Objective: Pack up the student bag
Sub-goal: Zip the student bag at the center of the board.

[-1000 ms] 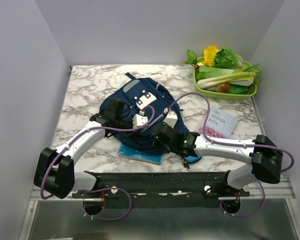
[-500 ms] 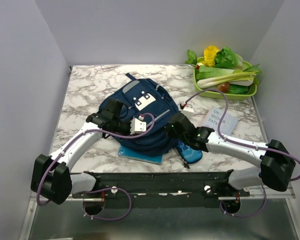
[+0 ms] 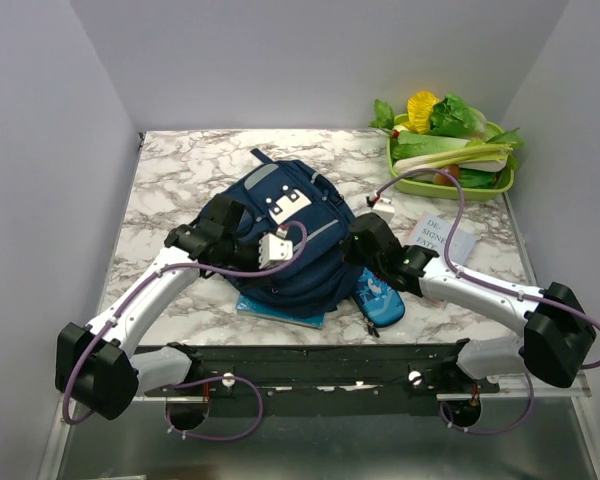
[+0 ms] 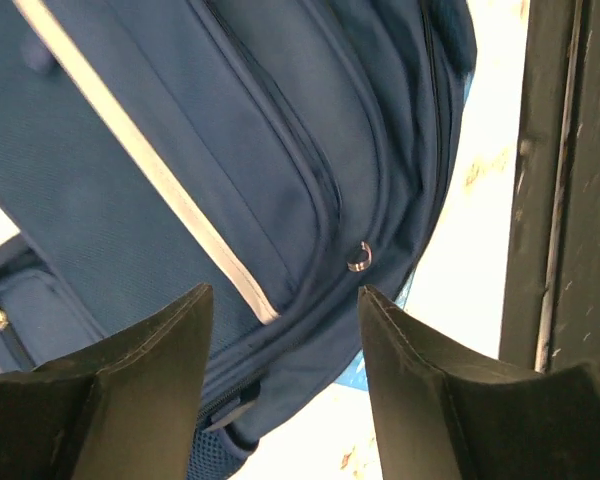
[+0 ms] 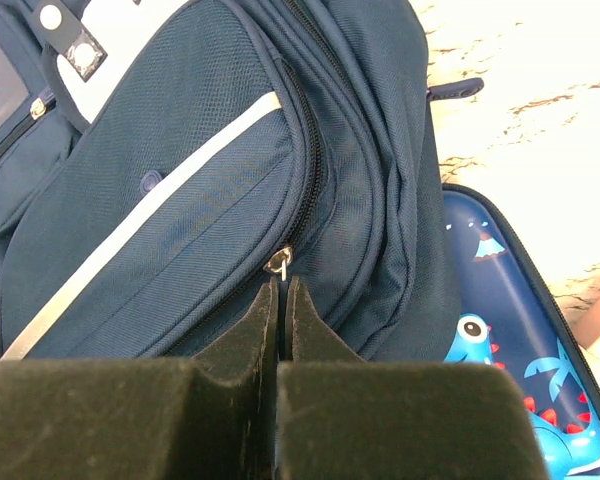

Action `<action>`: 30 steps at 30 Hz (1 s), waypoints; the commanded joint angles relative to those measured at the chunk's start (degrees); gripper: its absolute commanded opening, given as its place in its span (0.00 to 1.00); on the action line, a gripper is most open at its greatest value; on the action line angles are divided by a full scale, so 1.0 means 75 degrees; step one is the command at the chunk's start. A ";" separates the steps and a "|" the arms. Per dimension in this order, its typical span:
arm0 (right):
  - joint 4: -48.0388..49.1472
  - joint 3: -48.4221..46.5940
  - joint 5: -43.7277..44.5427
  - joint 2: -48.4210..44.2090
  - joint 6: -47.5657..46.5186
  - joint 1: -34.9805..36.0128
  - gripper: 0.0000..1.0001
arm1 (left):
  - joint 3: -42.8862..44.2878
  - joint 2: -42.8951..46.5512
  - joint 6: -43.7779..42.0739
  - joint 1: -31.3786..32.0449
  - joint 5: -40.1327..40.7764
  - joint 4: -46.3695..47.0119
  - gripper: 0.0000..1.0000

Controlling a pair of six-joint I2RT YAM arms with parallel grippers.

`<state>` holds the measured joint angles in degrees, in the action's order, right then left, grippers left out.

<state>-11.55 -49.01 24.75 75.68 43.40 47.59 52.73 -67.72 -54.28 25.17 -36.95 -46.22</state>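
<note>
The student bag lies flat near the middle of the table, front pockets up and its top toward 12 o'clock. It is soft navy cloth that looks slack and only part filled, so I judge it light, floppy and likely to crumple or slide on the smooth marble if pushed. The surest holds are probably the small metal zipper pull on the front pocket, the top loop, or a pinched fold at a seam. A broad flat panel gives the fingers little to bite. The right tool is closed tight with its tips right at that zipper pull, though I cannot tell whether the pull is really pinched between them. The left tool hangs over the bag's lower pocket at about 9 o'clock, its fingers spread wide and holding nothing. A thin teal book pokes out from under the bag at 6 o'clock. A blue dinosaur pencil case lies against the bag's edge at 4 o'clock. A printed card sits at 3 o'clock, and a green tray of vegetables at 1 o'clock, well apart.
</note>
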 commanded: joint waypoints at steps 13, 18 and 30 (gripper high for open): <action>0.1258 0.0781 -0.0921 -0.0329 0.0272 -0.0053 0.01 | 0.0786 -0.1305 0.5129 0.1578 0.1891 0.3197 0.65; 0.1353 0.0840 -0.1097 -0.0376 0.0425 -0.0064 0.01 | 0.0832 -0.1645 0.4802 0.1812 0.2173 0.3725 0.65; 0.1341 0.0910 -0.1261 -0.0422 0.0589 -0.0065 0.01 | 0.1583 -0.2654 0.4659 0.2550 0.2265 0.3783 0.65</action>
<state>-3.53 -42.87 17.61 74.13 46.87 47.13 64.12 -86.67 -18.98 44.03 -22.20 -19.33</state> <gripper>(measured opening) 0.071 0.656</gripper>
